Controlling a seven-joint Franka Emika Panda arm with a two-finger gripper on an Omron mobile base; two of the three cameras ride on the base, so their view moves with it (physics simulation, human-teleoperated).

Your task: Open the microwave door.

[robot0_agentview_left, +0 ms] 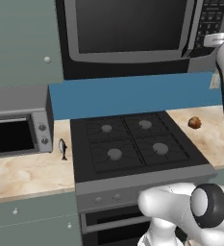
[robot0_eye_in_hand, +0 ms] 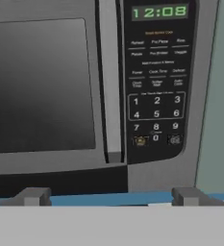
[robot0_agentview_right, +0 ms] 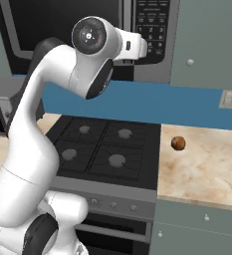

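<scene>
Facing the gripper (robot0_eye_in_hand: 111, 197) squarely is the microwave door (robot0_eye_in_hand: 41, 86), a wide grey-framed panel with a big dark glass window, shut flush against its case. Its long vertical grey bar handle (robot0_eye_in_hand: 110, 81) runs down the door's right edge, ending just above the door's lower frame. The big dark-cased built-in microwave (robot0_agentview_left: 137, 33) sits high on the wall, above the blue backsplash and directly over the black four-burner stove (robot0_agentview_left: 132, 144), which is presumably why the white arm is raised so far (its wrist level with the keypad in the right base view). The two small dark fingertips (robot0_eye_in_hand: 34, 196) stand wide apart with nothing between them, a spread that would let them pass either side of the bar; they are still short of the handle and sit below its lower end. Right of the handle, the black button keypad strip (robot0_eye_in_hand: 156, 81) shows a green clock reading 12:08 and digits 0 to 9; the smaller labels above them are too blurred to read. On the marbled beige counter (robot0_agentview_left: 22, 175), a small silver toaster oven with two knobs (robot0_agentview_left: 17, 132) stands at the left, a little fish-like figure (robot0_agentview_left: 63, 149) beside it, and a small brown round object (robot0_agentview_left: 194, 122) lies right of the stove.
</scene>
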